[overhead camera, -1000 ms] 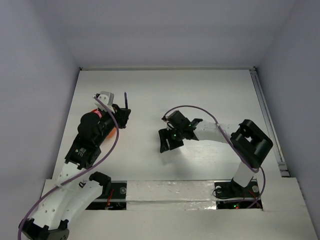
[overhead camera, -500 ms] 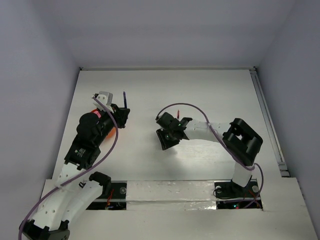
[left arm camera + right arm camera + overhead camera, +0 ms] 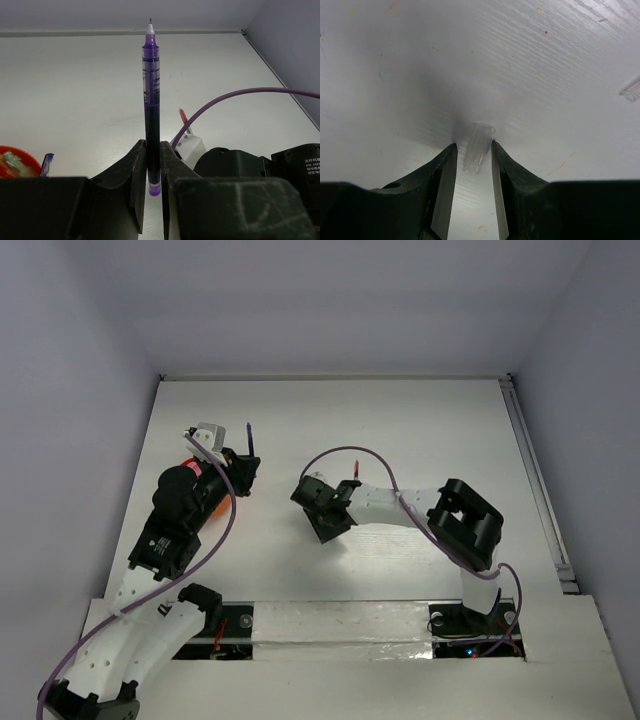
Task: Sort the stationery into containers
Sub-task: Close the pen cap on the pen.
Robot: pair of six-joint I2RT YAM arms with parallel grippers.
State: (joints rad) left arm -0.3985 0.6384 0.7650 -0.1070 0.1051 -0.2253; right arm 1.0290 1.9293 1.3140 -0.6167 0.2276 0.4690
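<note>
Lab test cell: white-walled enclosure (image 3: 340, 300), bolted robot arms (image 3: 150, 640).

The orange pot (image 3: 15, 161) is cut by the left edge of the left wrist view. At right edge, a clear piece (image 3: 632, 89) is cut off.

Bright, even light; right wrist view perhaps slightly blurred.

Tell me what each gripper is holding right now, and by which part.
Left gripper clamps a purple pen near its bottom end, tip up. Right gripper brackets a clear cap on the table; whether it grips yet, I cannot tell.
</note>
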